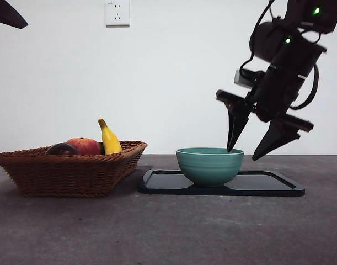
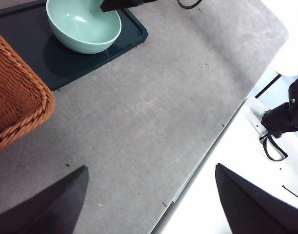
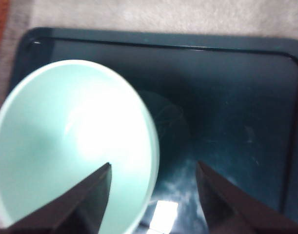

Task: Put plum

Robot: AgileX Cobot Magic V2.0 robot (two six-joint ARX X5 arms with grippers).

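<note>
Your right end effector (image 1: pixel 244 150) hangs spread and empty over the bowl's (image 1: pixel 209 165) rim; the plum (image 1: pixel 62 149) sits in the basket (image 1: pixel 69 174).

A plain white wall (image 1: pixel 174 72) with a socket (image 1: pixel 117 12) backs the grey tabletop (image 1: pixel 168 232).

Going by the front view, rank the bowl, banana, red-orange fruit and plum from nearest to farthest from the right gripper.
Right gripper, open, hangs at the bowl's rim.
1. Green bowl, on the black tray, directly below.
2. Banana, at the basket's near end.
3. Red-orange fruit, mid-basket.
4. Plum, farthest along the basket.
</note>
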